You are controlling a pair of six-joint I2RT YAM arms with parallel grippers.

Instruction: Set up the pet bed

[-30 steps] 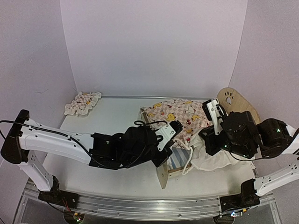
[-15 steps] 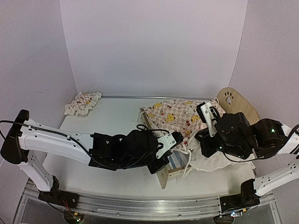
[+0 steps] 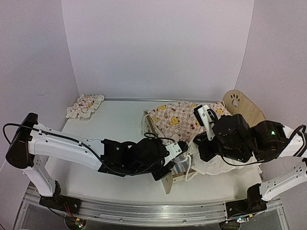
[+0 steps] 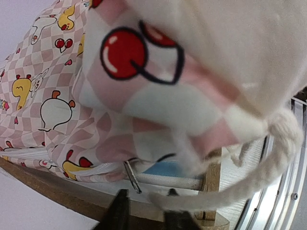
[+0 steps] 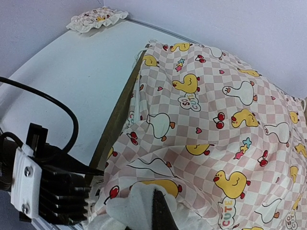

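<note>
the pet bed (image 3: 167, 182) sits on the desk (image 3: 110, 125) between both arms, draped with a duck-print cover (image 3: 175, 120). the left hand (image 4: 144, 218) is narrowly parted beside the bed's wooden rail. the right hand (image 5: 160, 211) is pinched closed on the cover's white edge.

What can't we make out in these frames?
- Top view: striped base of the pet bed is mostly hidden under the cover.
- Right wrist view: right gripper is cut off by the bottom edge, with its tips buried in white fabric; whether it holds anything is unclear.
- Left wrist view: the cover is too close and blurred; left gripper is barely in frame.
</note>
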